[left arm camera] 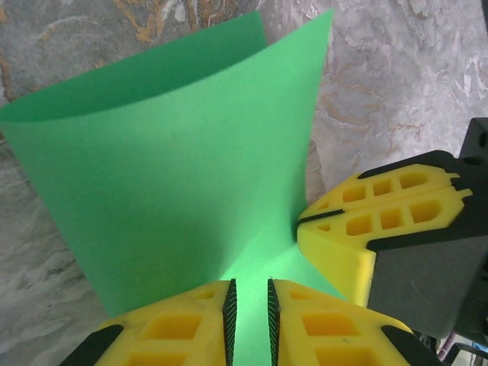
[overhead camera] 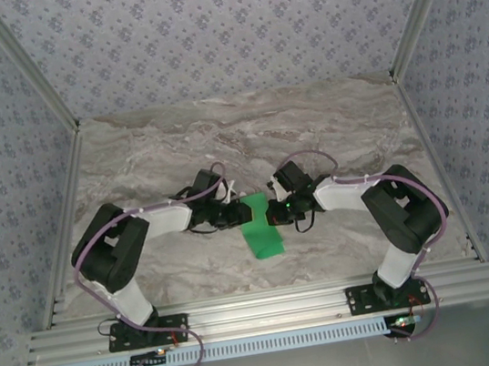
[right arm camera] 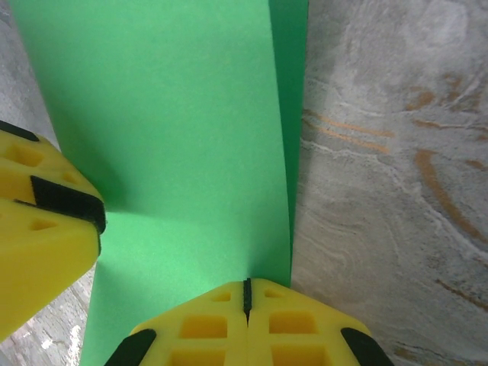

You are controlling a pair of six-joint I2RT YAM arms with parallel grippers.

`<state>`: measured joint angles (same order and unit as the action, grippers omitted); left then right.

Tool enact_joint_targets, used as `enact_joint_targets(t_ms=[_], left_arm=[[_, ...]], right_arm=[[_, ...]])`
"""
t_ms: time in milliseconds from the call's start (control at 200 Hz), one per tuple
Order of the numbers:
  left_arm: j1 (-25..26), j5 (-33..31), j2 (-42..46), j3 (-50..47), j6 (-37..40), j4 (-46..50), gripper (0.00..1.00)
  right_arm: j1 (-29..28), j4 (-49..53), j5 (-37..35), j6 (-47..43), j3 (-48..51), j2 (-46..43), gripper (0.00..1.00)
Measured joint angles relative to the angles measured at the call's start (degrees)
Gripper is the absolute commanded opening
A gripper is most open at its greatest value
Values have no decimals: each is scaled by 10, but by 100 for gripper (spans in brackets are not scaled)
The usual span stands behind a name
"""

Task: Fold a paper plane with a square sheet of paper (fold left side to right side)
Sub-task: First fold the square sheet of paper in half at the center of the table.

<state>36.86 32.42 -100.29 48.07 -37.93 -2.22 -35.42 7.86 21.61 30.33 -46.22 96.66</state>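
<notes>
One square sheet of paper (overhead camera: 262, 228); one table (overhead camera: 310, 127); two arms (overhead camera: 112, 249) (overhead camera: 405, 210); two tools: left tool (overhead camera: 231, 213), right tool (overhead camera: 276, 210).

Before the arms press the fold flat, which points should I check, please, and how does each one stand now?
1. Right gripper shut on the square sheet of paper: ok.
2. Left gripper firm on the sheet: not ok, a narrow gap shows between its fingers.
3. Edges matched: not ok, a strip of the lower layer shows past the upper edge in the right wrist view.
4. Fold lying flat: not ok, the sheet bows upward in the left wrist view.
5. The two grippers not touching: cannot tell, they are very close.
</notes>
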Motion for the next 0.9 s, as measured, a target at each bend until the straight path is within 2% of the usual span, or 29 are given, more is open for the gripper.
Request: enact_joint_targets(t_ms=[715, 899], left_arm=[[-3, -23, -22, 1, 4, -9, 21], [-40, -46, -3, -12, 5, -8, 21]], right_arm=[[-5, 27, -14, -19, -15, 5, 1], [-5, 27, -15, -19, -16, 5, 1]])
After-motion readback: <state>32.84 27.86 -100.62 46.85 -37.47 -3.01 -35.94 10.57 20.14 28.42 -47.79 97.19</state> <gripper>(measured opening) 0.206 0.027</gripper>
